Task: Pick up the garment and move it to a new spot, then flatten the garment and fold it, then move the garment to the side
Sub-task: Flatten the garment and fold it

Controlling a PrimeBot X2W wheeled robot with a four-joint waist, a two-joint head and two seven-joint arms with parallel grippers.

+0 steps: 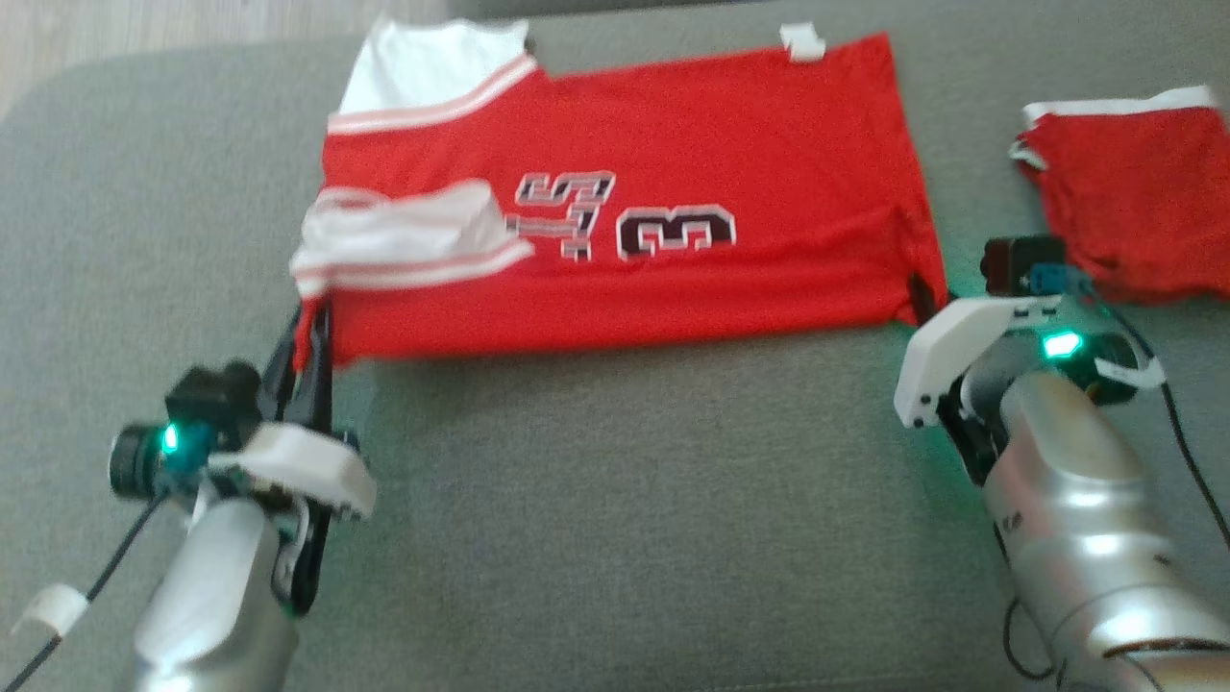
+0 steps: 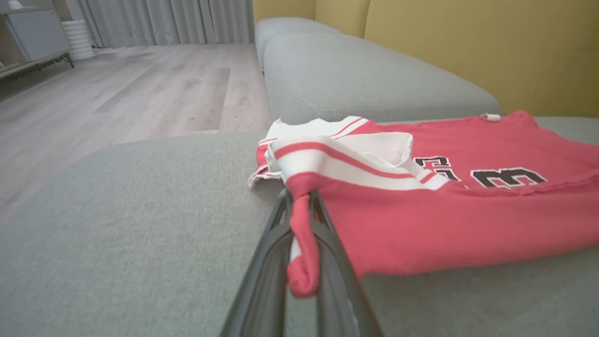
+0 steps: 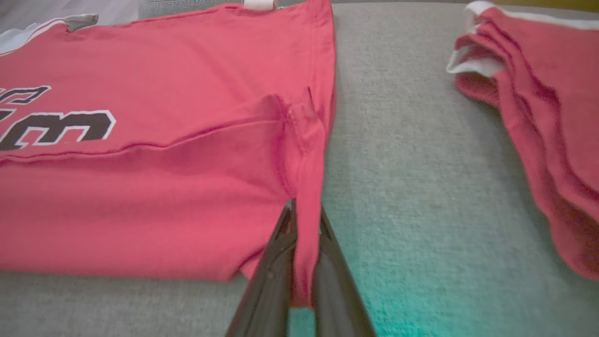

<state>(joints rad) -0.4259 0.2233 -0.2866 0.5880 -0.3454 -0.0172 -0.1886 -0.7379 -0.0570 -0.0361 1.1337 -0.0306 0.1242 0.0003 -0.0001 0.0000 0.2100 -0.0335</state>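
The red shirt [image 1: 625, 221] lies flat on the grey couch [image 1: 615, 500] toward twelve o'clock, its seven o'clock corner pinched in the closed left gripper [image 2: 302, 201] and its five o'clock corner in the closed right gripper [image 3: 304, 215], seemingly so both can lift that edge for folding.

Bare grey cushion [image 1: 625, 500] before the jersey [image 1: 625, 221] — another red garment [image 1: 1134, 211] at right

You see the second red garment [image 1: 1134, 202] cut off by the right edge; a white striped fold [image 1: 404, 240] covers some lettering [image 1: 567, 216] on the jersey [image 1: 721, 125].
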